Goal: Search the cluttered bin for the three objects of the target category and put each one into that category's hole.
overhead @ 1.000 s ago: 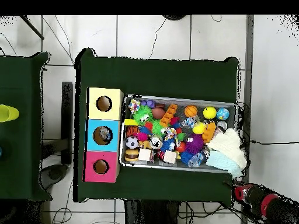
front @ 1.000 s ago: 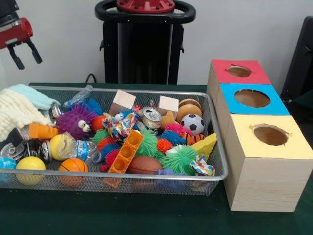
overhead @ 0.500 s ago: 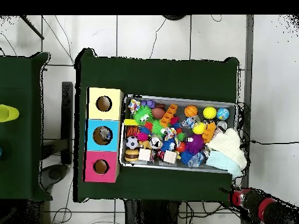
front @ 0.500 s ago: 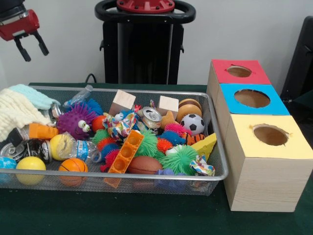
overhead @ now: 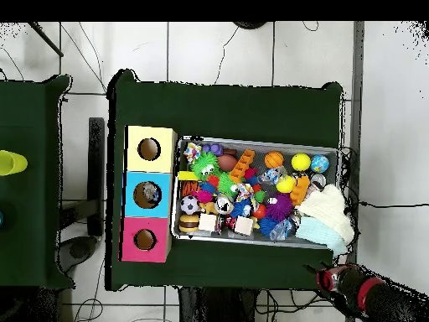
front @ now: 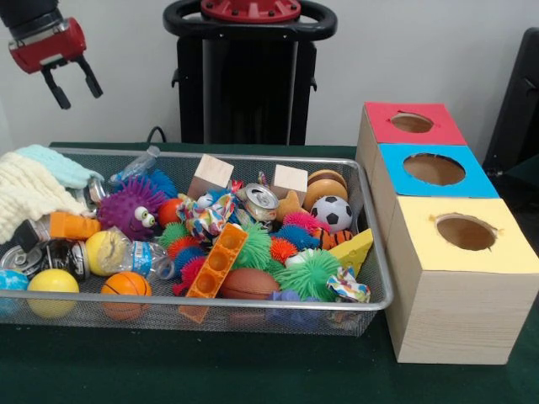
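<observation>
The gripper [front: 72, 84] hangs high in the air at about 10 o'clock in the front view, well above the wire bin [front: 253, 305]; its two black fingers [front: 88, 80] are spread apart and hold nothing. In the overhead view the gripper [overhead: 328, 278] sits at about 5 o'clock, just off the bin's corner.

The bin is full of toys; a soccer ball [front: 331, 213] lies at the bin's 2 o'clock side, near the boxes; an orange basketball [front: 125, 284] and a yellow ball [front: 52, 282] lie at 8 o'clock by the front wall; a brown football [front: 248, 283] lies at 6 o'clock; a purple spiky toy with eyes [front: 130, 208] sits at 10 o'clock.

At 3 o'clock stand three boxes, each with a round hole on top: the red box [front: 413, 123] farthest, the blue box [front: 434, 170] in the middle, the yellow box [front: 465, 233] nearest.
</observation>
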